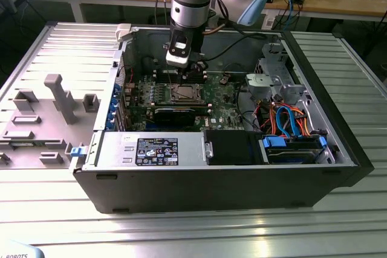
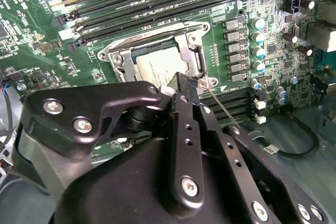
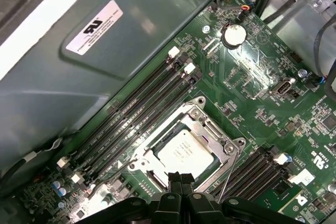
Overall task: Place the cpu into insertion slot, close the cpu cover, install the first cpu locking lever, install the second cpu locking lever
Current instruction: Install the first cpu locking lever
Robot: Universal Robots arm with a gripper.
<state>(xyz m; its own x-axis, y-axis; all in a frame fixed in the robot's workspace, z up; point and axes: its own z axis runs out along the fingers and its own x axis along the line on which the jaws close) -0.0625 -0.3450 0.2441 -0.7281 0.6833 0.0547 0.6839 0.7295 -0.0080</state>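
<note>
- Gripper: hangs on the arm inside the open computer case, low over the green circuit board.
- Gripper fingers: in both wrist views the two black fingertips sit pressed together. Nothing can be seen between them, so the gripper is closed and empty.
- Chip: lies flat in the socket with its silver-grey top facing up. The fingertips are poised just above one edge of it.
- Socket cover: the thin silver frame lies down around the chip, and the chip top shows through its window.
- Locking lever: a thin metal rod beside the socket, close to the fingertips but not between them. It appears to stand up off the board; whether it is latched cannot be told.
- Memory slots: long dark parallel rows next to the socket, apart from the gripper.
- In the second wrist view, the gripper overlaps the near edge of the chip.
</note>
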